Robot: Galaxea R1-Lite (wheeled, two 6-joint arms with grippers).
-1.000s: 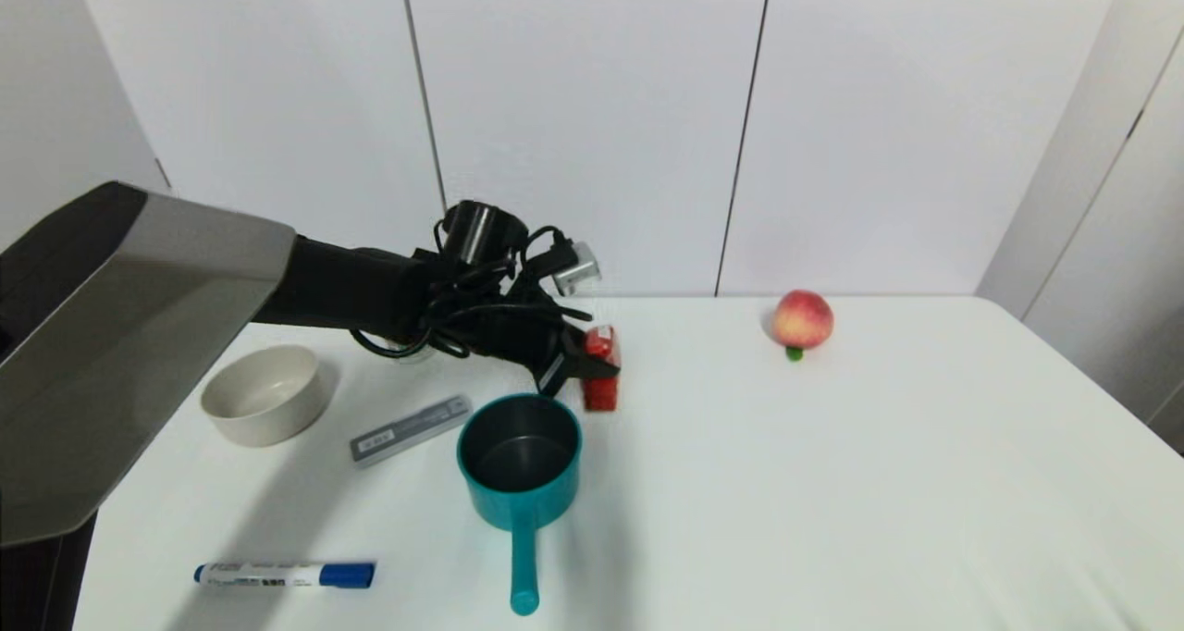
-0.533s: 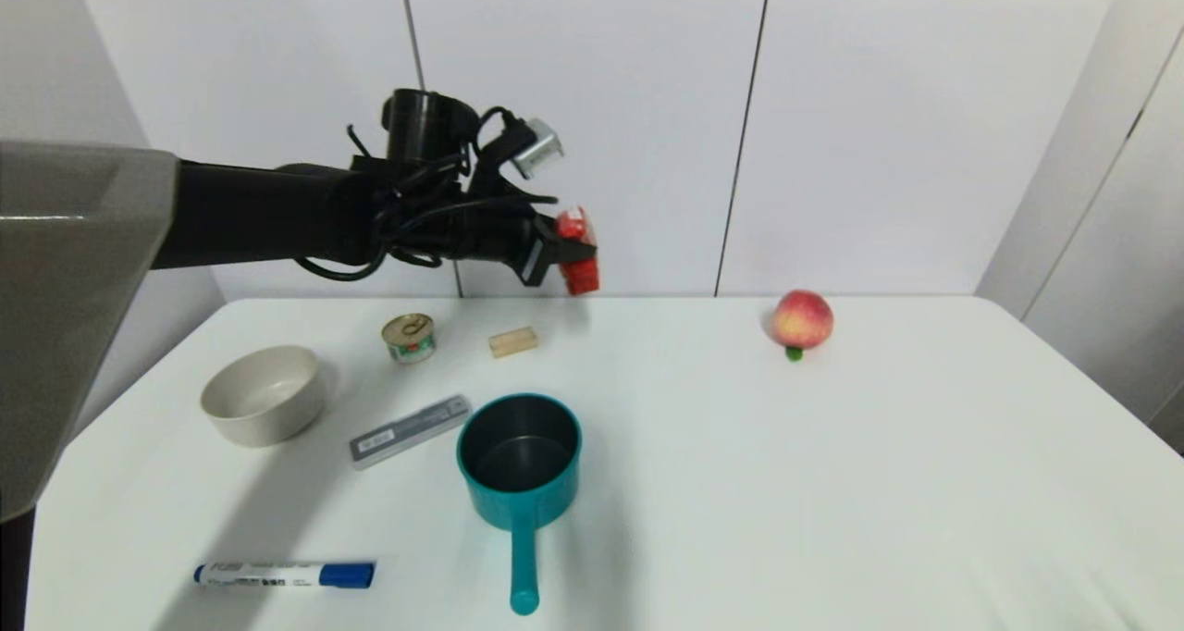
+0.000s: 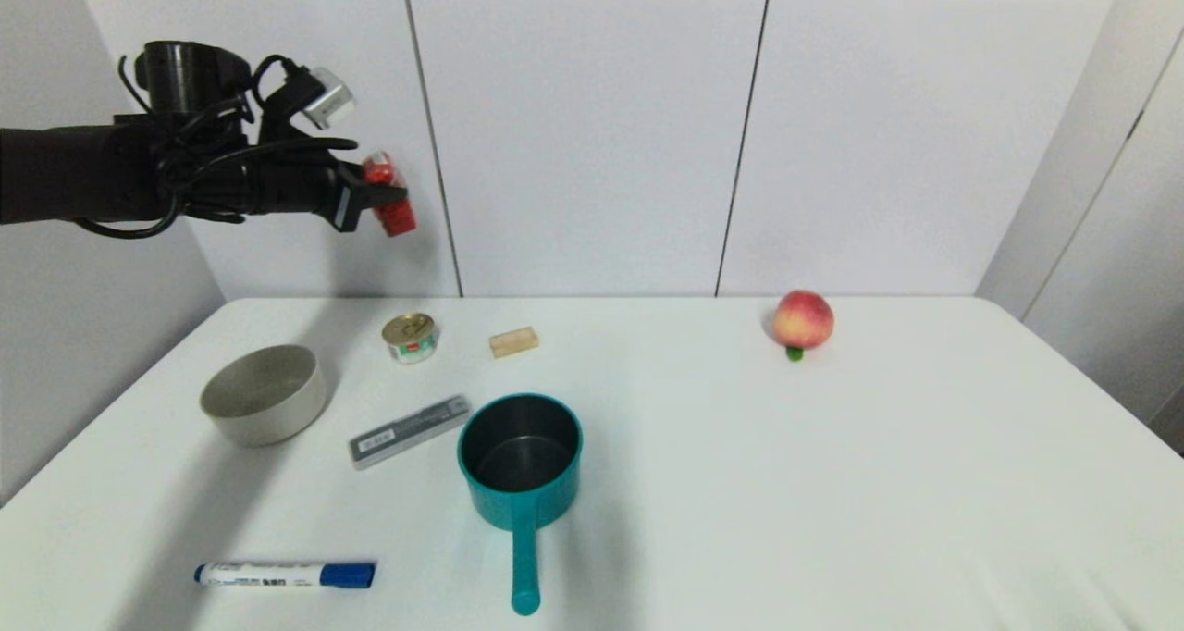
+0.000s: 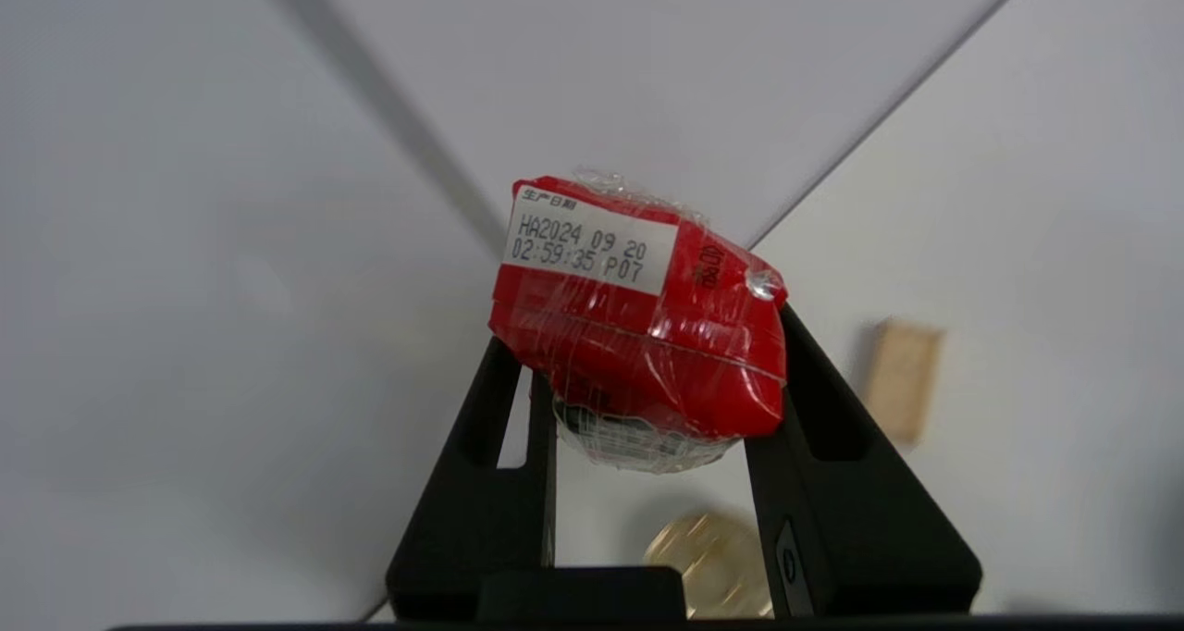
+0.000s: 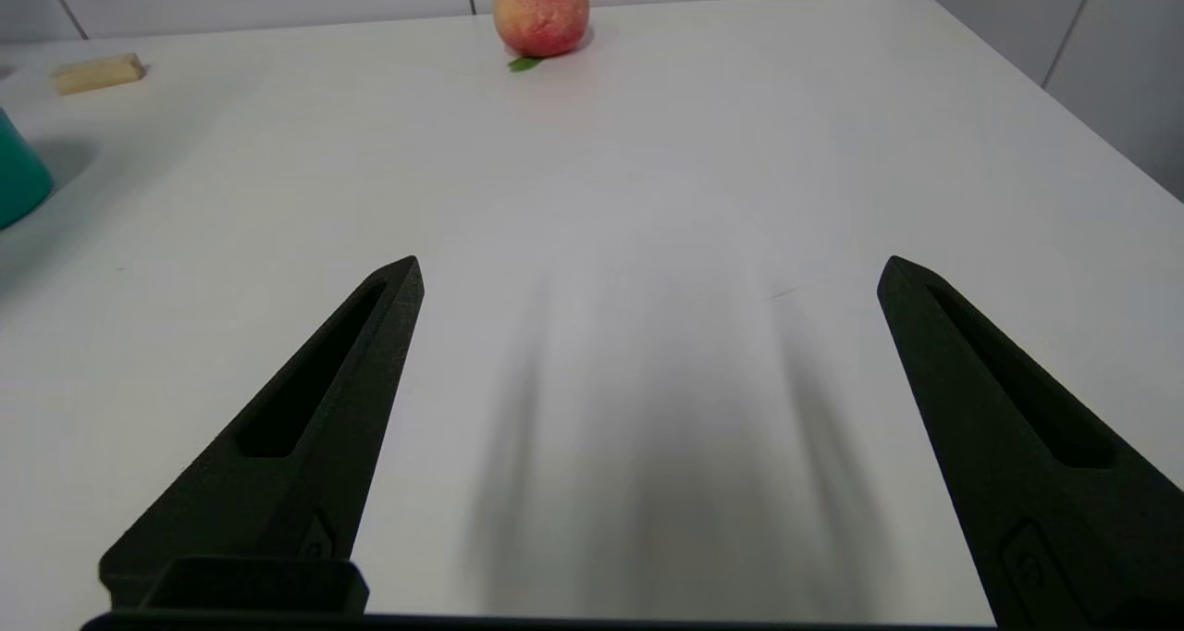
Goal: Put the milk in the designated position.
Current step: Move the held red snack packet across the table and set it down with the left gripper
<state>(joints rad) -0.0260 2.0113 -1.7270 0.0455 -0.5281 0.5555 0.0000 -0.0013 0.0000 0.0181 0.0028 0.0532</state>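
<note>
The white table (image 3: 740, 483) is matte and smooth, its far edge against a panelled white wall. On it, from larger to smaller: a teal pot (image 3: 520, 460) at centre-near, round with a dark inside and a straight handle pointing toward me; a shallow off-white bowl (image 3: 265, 394) on the left; a red-yellow peach (image 3: 803, 320) at far right-centre, on a small green leaf; a flat grey bar-shaped case (image 3: 410, 430) lying between bowl and pot; a blue-and-white marker (image 3: 285, 574) near-left, on its side; a round tin can (image 3: 410, 337) and a small pale wooden block (image 3: 513, 341) at the far edge.

My left gripper (image 3: 387, 198) is high above the far-left corner of the table, arm reaching out level in front of the wall. Its two black fingers are clamped on the milk (image 3: 388, 194), which hangs in the air well clear of the table, above and left of the tin can.

Left wrist view only: the milk (image 4: 638, 321) is wrapped in glossy, wrinkled clear film over red, with a white printed date label on its squarish top; the fingers (image 4: 814, 409) press both sides below that top. Tin can and wooden block show far beneath.

My right gripper (image 5: 647, 353) is out of the head view. Its wrist view shows the tapered black fingers spread wide, low over bare table, peach far ahead.
</note>
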